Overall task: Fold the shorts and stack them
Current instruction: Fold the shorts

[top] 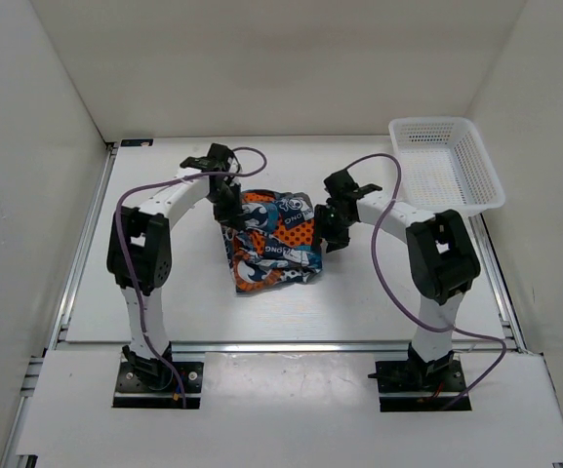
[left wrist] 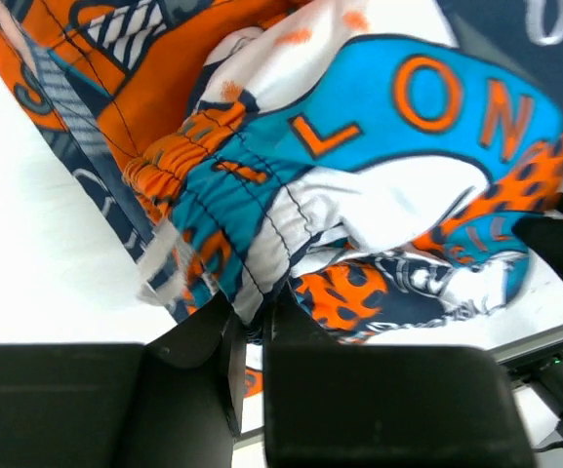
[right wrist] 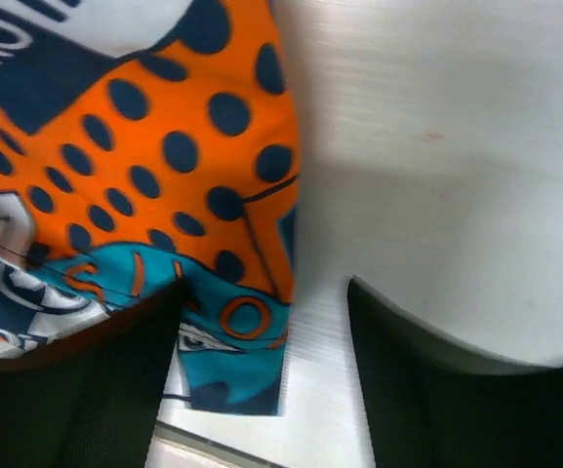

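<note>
Pinching one side of the shorts while the other side lies inside my open right jaws.

The soft cloth shorts (top: 271, 244), patchwork-printed in orange, teal, navy and white, lie bunched well apart from the white plastic mesh basket (top: 433, 122), on its near-left. My left gripper (left wrist: 252, 327) is clamped narrow on the gathered waistband, at the side farthest from the basket. My right gripper (right wrist: 264, 288) stands wide at the side facing the basket, the dotted orange edge inside its gap, against one finger. I judge it need only close.
</note>
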Controlling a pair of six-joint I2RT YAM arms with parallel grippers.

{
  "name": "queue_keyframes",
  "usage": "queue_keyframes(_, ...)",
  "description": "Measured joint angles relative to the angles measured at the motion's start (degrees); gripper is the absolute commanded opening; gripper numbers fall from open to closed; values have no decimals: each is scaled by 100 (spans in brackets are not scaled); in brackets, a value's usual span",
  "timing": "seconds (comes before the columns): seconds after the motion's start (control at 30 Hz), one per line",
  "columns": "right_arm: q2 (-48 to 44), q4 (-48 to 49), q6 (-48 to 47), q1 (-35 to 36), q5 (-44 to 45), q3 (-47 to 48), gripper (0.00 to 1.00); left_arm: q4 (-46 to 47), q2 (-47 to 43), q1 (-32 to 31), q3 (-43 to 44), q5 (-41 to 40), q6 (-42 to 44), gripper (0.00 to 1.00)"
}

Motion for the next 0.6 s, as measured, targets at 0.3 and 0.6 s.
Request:
queue_keyframes(0.3, 155, 280, 55, 234, -267, -37, 23, -7, -212, 302, -275, 20, 85, 39)
queue_keyframes(0.6, -352, 247, 157, 313, 76, -50, 71, -337, -522, 592, -304, -94, 131, 68)
